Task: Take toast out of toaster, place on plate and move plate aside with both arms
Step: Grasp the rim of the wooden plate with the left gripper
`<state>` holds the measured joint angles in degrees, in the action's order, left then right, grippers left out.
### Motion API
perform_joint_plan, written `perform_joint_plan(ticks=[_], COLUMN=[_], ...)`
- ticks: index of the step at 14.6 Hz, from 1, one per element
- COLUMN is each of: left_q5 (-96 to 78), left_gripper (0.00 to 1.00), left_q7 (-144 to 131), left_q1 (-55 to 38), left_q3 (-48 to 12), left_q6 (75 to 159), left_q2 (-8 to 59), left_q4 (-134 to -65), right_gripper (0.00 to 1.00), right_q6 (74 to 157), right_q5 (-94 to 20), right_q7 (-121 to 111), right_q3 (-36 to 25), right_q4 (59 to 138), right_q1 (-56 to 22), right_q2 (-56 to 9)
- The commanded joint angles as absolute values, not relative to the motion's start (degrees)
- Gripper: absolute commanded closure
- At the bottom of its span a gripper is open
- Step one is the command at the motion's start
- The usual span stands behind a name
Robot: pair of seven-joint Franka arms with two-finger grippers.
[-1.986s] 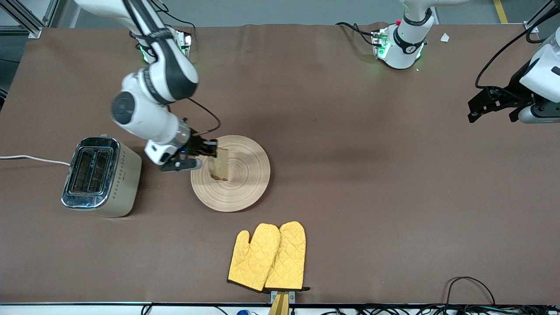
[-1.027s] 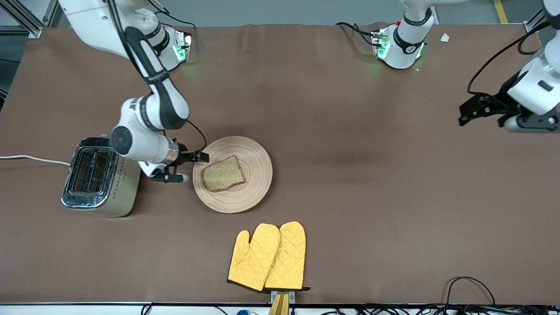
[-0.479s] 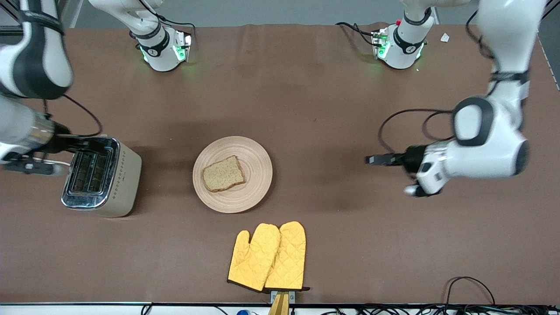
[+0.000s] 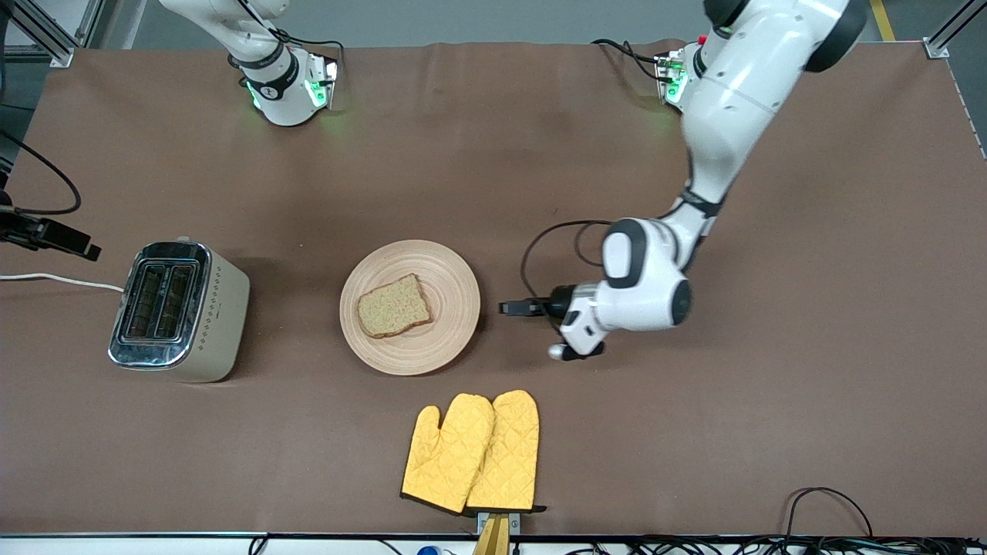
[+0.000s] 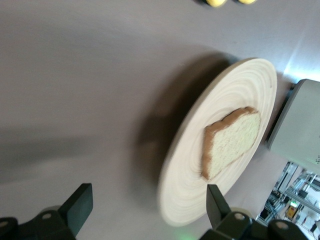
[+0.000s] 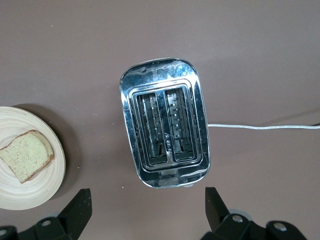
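Note:
The toast (image 4: 393, 306) lies flat on the round wooden plate (image 4: 449, 284) in the middle of the table. My left gripper (image 4: 506, 308) is low beside the plate, at its rim toward the left arm's end, and does not touch it. In the left wrist view the left gripper (image 5: 148, 210) is open and empty, with the plate (image 5: 187, 197) and toast (image 5: 231, 142) just ahead. My right gripper (image 4: 81, 247) is up over the table past the toaster, at the right arm's end. In its wrist view the right gripper (image 6: 147, 210) is open and empty, and the toast (image 6: 26, 156) and plate (image 6: 47, 186) show off to one side.
A steel two-slot toaster (image 4: 177, 308) stands beside the plate toward the right arm's end, its slots empty (image 6: 165, 130), with a white cord (image 4: 54, 279) running off the table. A pair of yellow oven mitts (image 4: 472, 451) lies nearer the front camera than the plate.
The right gripper let the toast down flat on the plate, then pulled away past the toaster. The left arm swung in from the table's end to the plate's rim.

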<state>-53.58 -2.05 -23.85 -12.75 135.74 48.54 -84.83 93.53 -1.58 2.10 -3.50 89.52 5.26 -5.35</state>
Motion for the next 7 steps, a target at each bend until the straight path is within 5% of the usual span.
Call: perform_joint_plan(ticks=[1, 4, 5, 7], left_q5=[-56.33, -57.30, -57.30, -57.30], left_gripper=[0.00, 0.06, 0.20, 0.68], left_q7=[-2.29, -2.29, -2.20, 0.51], left_q1=[-27.76, -30.67, -31.37, -31.82], left_q3=[-12.48, -12.57, -12.48, -12.48], left_q6=[140.52, 145.36, 146.42, 146.78], left_q2=[55.09, 57.39, 57.39, 57.39], left_q4=[-77.10, -75.50, -75.59, -75.76], right_gripper=[0.00, 0.00, 0.00, 0.00], right_q6=[93.34, 93.96, 94.13, 95.44], right_q5=[-0.61, -0.88, -0.88, -1.14], right_q7=[1.85, 2.02, 2.02, 2.02], right_q3=[-2.37, -2.20, -2.20, -2.20], right_q4=[90.53, 90.44, 90.53, 90.53], right_q1=[5.45, 3.96, 3.87, 3.69], right_q2=[-3.43, -3.60, -3.60, -3.69])
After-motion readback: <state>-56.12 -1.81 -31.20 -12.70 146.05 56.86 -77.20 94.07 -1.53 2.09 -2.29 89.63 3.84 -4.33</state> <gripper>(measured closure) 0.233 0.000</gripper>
